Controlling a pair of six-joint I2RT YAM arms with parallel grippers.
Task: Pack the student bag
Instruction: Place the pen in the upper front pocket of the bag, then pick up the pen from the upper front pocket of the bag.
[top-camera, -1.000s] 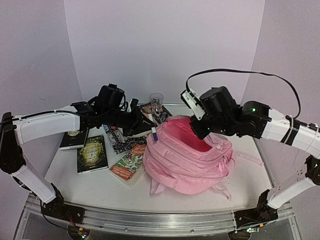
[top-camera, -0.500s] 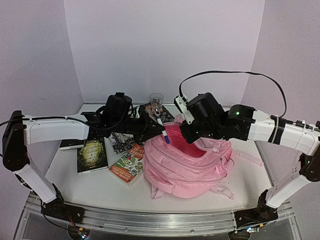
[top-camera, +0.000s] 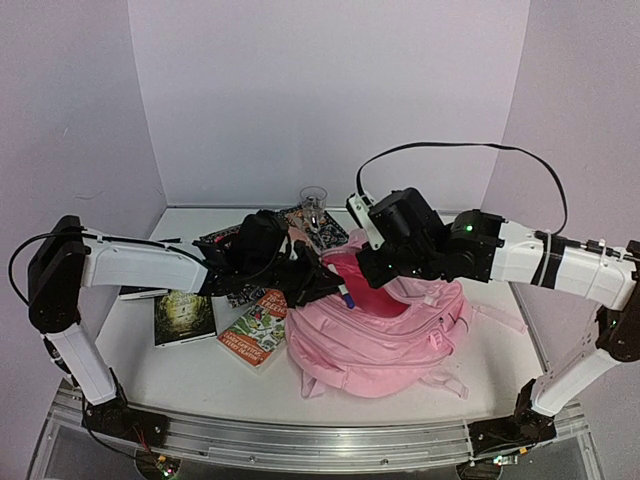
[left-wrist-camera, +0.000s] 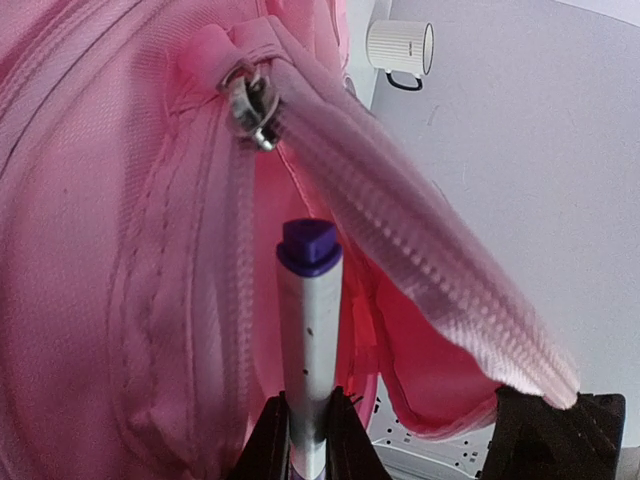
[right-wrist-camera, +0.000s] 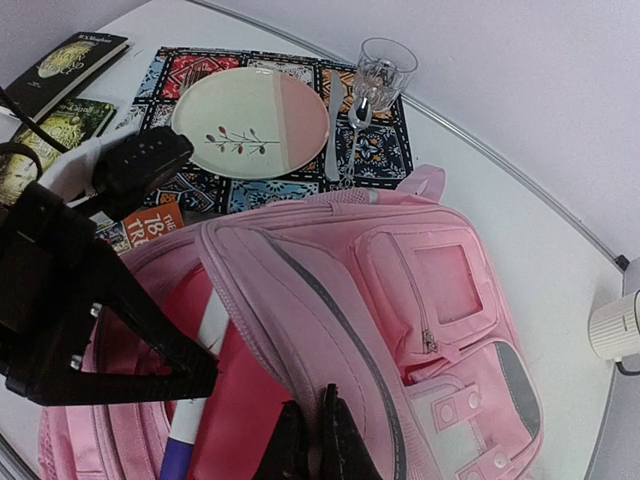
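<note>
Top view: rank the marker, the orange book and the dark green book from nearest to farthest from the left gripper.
1. Marker, clamped in the left gripper at the student bag's opening.
2. Orange book, to the gripper's left, against the bag's side.
3. Dark green book, farther left again.

From my right wrist camera I can read only white characters resembling "18" above "TR" on an orange book cover (right-wrist-camera: 150, 222); titles on the dark books (right-wrist-camera: 72, 62) blur beyond reading.
</note>
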